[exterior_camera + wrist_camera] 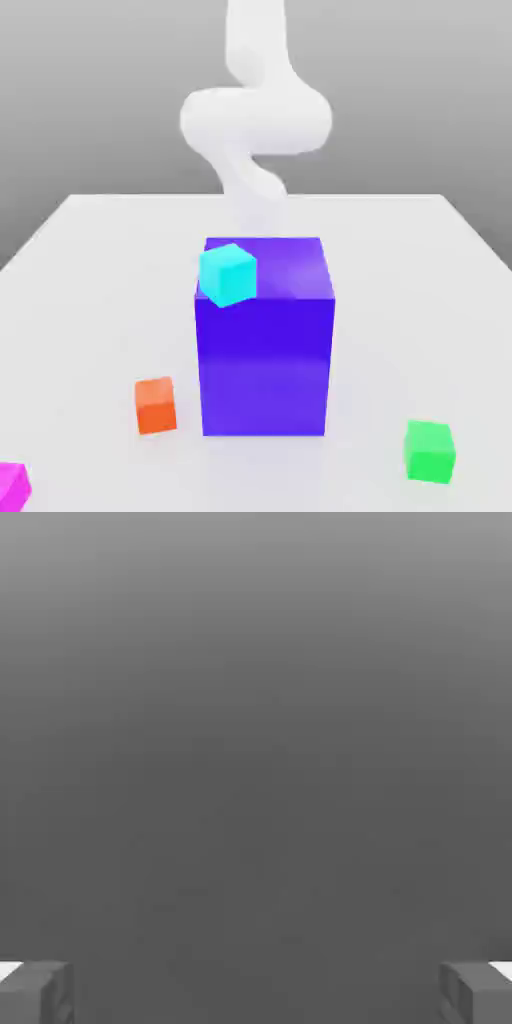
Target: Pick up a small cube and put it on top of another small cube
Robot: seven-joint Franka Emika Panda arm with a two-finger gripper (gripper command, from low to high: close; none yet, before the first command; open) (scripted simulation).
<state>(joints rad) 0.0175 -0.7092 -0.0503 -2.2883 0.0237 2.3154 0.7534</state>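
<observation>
Table [100,300] holds magenta cube [12,487] and blue block [265,365]; end effector [256,994] stands spread wide.

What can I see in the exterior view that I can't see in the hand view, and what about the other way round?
Exterior view: the white arm, blue block, light blue cube, orange cube, green cube, pink cube, partly cut off at the exterior view's left, and white table.

Hand view: the open gripper, its two fingers spread wide with nothing between them.

Both: part of the robot, and a plain grey background.
</observation>
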